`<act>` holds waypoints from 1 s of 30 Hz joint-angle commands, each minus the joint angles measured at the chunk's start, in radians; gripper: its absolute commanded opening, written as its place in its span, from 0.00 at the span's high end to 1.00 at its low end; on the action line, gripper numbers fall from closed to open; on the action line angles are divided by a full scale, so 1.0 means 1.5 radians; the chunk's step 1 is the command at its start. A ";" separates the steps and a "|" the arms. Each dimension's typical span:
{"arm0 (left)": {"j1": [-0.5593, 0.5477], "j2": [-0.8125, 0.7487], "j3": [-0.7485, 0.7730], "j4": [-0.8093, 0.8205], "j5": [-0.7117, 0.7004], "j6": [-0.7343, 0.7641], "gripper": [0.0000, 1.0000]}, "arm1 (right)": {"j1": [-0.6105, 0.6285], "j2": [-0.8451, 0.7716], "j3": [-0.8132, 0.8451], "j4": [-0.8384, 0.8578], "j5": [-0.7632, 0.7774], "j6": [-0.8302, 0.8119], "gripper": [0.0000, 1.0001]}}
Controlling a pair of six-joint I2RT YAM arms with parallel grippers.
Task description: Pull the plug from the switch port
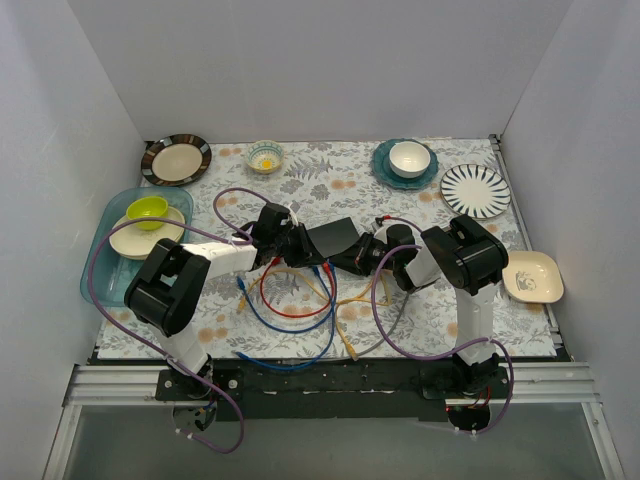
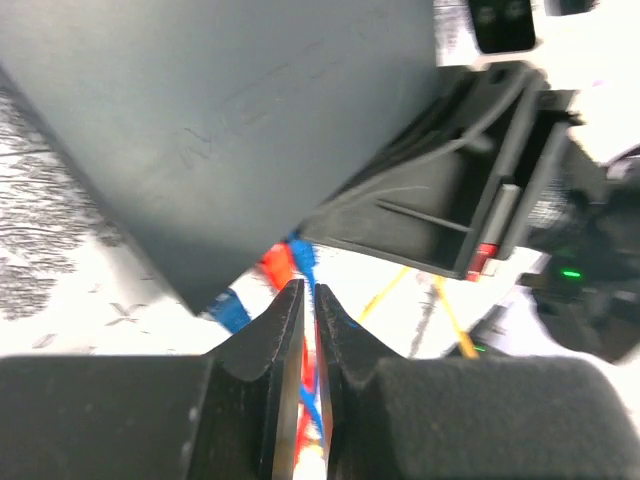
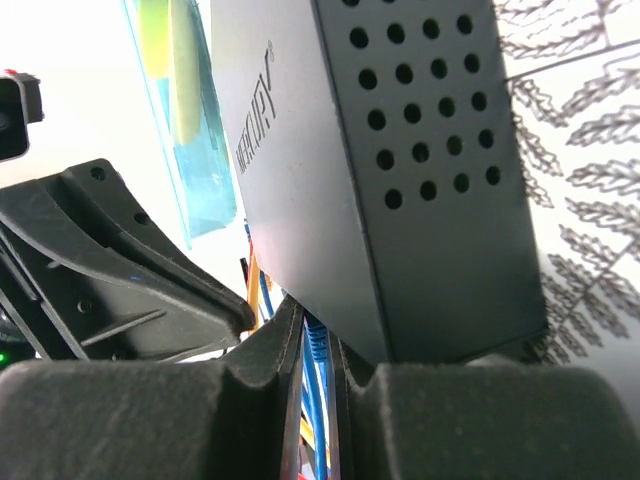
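The switch (image 1: 335,238) is a flat black box, tilted, in the middle of the floral cloth between both grippers. It fills the left wrist view (image 2: 220,130) and shows vent holes in the right wrist view (image 3: 420,150). My right gripper (image 1: 372,252) is at its right end, and its jaws (image 3: 318,335) are shut on a blue plug (image 3: 316,340) at the switch's lower edge. My left gripper (image 1: 296,243) is at the switch's left end. Its jaws (image 2: 308,295) stand shut to a thin slit just below the switch edge, with blue and red cable (image 2: 300,262) showing through.
Blue, red and yellow cables (image 1: 290,312) loop on the cloth in front of the switch. A blue tray (image 1: 100,280) with a green bowl (image 1: 148,209) is at the left. Plates (image 1: 176,159) (image 1: 476,190) and bowls (image 1: 265,156) (image 1: 409,157) line the back, and a square dish (image 1: 532,276) sits at the right.
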 commanded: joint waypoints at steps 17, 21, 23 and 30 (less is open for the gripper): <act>-0.008 0.112 0.096 -0.083 -0.097 0.054 0.93 | 0.011 0.011 -0.024 -0.097 0.007 -0.034 0.99; 0.002 0.129 0.104 -0.081 -0.097 0.035 0.94 | 0.014 0.006 -0.049 -0.089 0.001 -0.039 0.99; 0.008 0.134 0.102 -0.076 -0.097 0.026 0.93 | 0.014 0.003 -0.057 -0.093 -0.003 -0.042 0.99; 0.016 0.141 0.102 -0.066 -0.096 0.007 0.93 | 0.014 0.007 -0.062 -0.122 -0.033 -0.069 0.99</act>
